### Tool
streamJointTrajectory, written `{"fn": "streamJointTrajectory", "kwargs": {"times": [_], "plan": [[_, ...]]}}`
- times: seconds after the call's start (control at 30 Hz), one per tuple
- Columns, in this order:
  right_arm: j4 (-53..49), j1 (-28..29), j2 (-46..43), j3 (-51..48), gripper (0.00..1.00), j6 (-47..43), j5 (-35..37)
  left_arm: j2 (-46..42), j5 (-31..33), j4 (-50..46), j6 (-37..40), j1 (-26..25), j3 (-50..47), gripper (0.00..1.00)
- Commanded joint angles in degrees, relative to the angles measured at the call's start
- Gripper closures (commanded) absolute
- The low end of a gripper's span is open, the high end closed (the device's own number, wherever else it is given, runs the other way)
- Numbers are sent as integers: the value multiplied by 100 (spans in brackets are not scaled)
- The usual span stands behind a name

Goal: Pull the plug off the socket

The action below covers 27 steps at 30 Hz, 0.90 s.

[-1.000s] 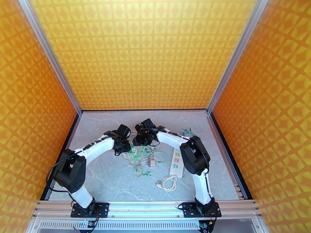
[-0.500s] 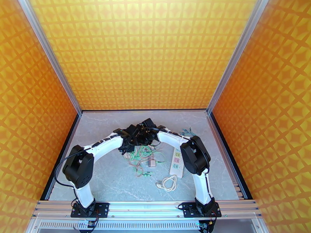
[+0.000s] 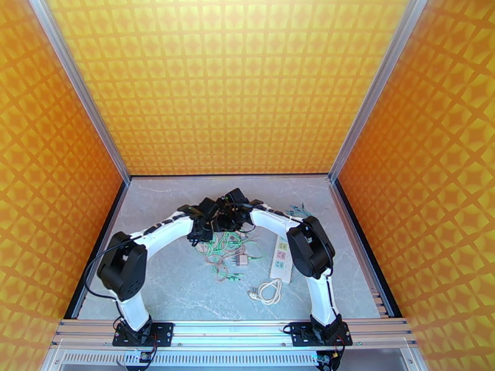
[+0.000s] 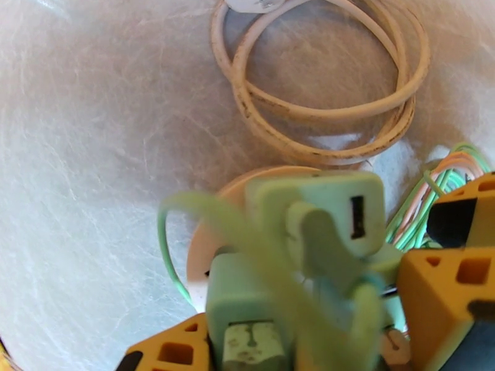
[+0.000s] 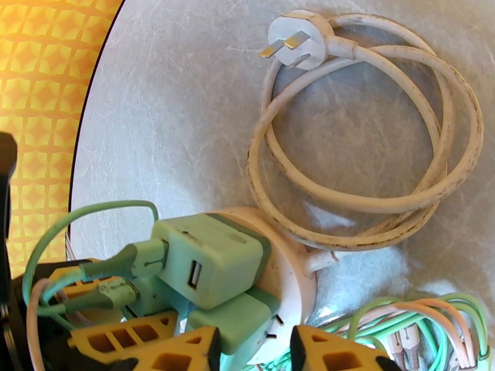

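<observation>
Three mint-green cube plugs point(image 5: 207, 258) sit in one round white socket point(image 5: 288, 273) at mid-table, with its coiled white cord point(image 5: 371, 199) beside it. The left gripper point(image 4: 303, 326) and the right gripper point(image 5: 247, 344) arch inward and meet there, their yellow fingers point(image 5: 154, 341) flanking the plugs; whether either grips cannot be told. A tangle of green and pink wires point(image 3: 226, 251) and a long white power strip point(image 3: 281, 258) lie nearer the right arm.

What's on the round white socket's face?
Three mint-green chargers sit plugged into the round white socket, one stacked above the others. The outlet holes beneath them are covered.
</observation>
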<state>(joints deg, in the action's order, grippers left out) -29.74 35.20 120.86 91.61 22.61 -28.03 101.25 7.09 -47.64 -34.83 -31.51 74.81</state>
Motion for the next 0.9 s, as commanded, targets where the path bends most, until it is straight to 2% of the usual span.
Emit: {"fn": "streamJointTrajectory", "kwargs": {"times": [0.0,0.33,0.6,0.87], "plan": [[-863,79,605,-293,65,-221,835,-594,-780,770,-334,257,-272,100],[-874,81,591,-273,65,-222,829,-484,-856,767,-235,289,-187,100],[-859,75,607,-284,65,-212,840,117,212,-200,275,-333,604,100],[-876,76,595,-291,65,-221,883,105,411,-182,267,-463,661,100]]}}
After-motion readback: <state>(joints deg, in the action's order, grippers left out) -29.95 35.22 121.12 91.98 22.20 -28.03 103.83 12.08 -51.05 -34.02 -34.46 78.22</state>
